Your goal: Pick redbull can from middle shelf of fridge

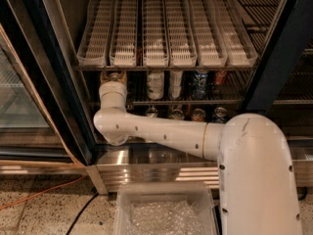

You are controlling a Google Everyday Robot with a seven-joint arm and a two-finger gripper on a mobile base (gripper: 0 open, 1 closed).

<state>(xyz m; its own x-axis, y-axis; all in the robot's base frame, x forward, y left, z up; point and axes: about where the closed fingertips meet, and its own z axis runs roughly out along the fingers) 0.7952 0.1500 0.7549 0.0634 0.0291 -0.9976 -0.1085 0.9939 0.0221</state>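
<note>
Far L: glass door (19,102) beside the black frame of the fridge (57,72). An orange cable (34,197) crosses the speckled floor (29,219) below it.

Next R, the hand (113,77) is inside the fridge at the L end of the middle shelf (186,102), just under the white slotted rack (166,28), at can height. The wrist stands upright below it, in front of the shelf's front rail. State of the hand: can't tell whether spread or pressed together, since it's dim there and partly behind the wrist.

The redbull can (114,74) shows as a small round silver lid w/ a dark body. It sits at the L end of the middle shelf, right at the hand. Can't tell if it's touched or gripped.

R of it on the same shelf, upright in a row: two white-labelled cans (155,84), then a blue can (199,83), then a red can (221,77) near the R frame. Below the rail, a row of lower cans (198,114) shows silver tops, one rack down.

The arm (161,133) runs from its elbow at L, under the hand, across the front of the lower cans to a big white body segment at R. The ribbed steel base panel (146,168) lies under the arm. A clear bin (164,214) sits at bottom centre, in front of the panel.
</note>
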